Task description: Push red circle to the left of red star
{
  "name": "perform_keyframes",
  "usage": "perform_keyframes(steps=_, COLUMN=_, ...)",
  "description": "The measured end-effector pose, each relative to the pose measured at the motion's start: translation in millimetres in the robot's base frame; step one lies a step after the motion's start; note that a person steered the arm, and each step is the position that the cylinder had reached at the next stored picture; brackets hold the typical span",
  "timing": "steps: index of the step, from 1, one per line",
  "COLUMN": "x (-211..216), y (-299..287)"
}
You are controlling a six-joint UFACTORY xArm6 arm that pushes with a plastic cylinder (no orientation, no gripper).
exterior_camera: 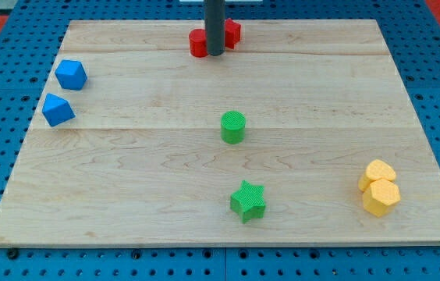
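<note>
my tip (214,53) partly hides red circle (198,44) and red star (232,33).

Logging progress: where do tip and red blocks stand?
My tip at view's top, between the two red blocks. Red circle on its left, red star on its right, partly hidden. Nothing else close.

Red circle (197,44): low cylinder, flat on board near the view's top edge, centre, its right part hidden by the rod. Red star (232,32): just right of the rod, slightly nearer the view's top, its left part hidden; shape hard to confirm. Whether the two touch cannot be told.
</note>
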State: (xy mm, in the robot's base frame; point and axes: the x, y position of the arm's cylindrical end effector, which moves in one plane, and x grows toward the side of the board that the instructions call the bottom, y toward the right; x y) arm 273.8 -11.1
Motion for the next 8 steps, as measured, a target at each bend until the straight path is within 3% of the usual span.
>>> perform_keyframes(steps=2, x=15, y=-24)
perform_keyframes(steps=4, x=-9, y=-23)
perform_keyframes(steps=6, x=-23, y=-98)
perform_keyframes(steps=8, x=-42, y=-48)
